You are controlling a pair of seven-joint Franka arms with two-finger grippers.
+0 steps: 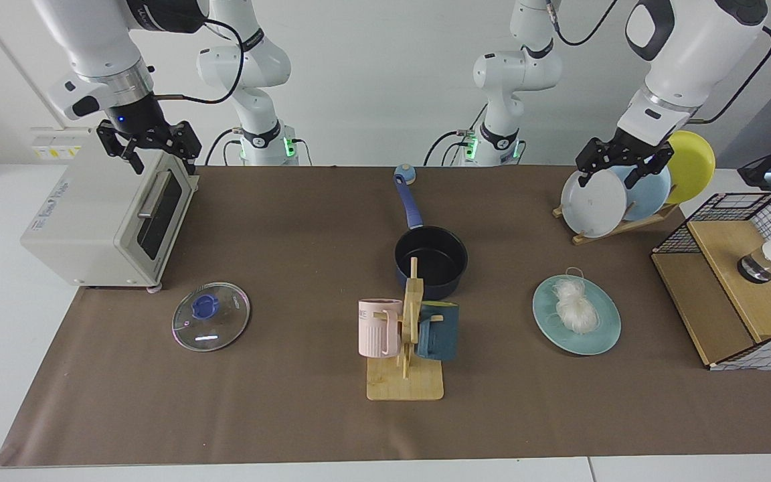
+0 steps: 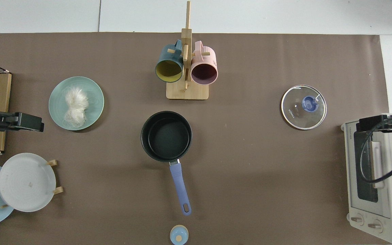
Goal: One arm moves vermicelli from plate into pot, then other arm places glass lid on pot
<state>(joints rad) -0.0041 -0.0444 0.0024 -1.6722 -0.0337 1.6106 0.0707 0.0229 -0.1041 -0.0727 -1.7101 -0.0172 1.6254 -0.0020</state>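
The pale teal plate [image 1: 605, 333] [image 2: 94, 95] lies on the brown mat with a white bundle of vermicelli [image 1: 574, 306] [image 2: 75, 107] on it. At the middle of the mat stands the dark navy pot [image 1: 451, 286] [image 2: 166, 136], nothing inside, its long blue handle pointing toward the arm bases. The glass lid [image 1: 210, 316] [image 2: 304, 107] with a blue knob lies flat near the toaster oven. My left gripper [image 1: 610, 179] [image 2: 29, 122] hangs open, high up in front of the plate rack. My right gripper [image 1: 163, 164] [image 2: 374, 123] hangs open above the toaster oven's front. Neither holds anything.
A wooden mug stand [image 1: 405, 381] [image 2: 186, 92] with a pink mug and a dark blue mug stands just in front of the pot. A toaster oven [image 1: 91, 221], a plate rack [image 1: 593, 201] with white, sky-blue and yellow plates, and a wire-and-wood box [image 1: 740, 294] flank the mat.
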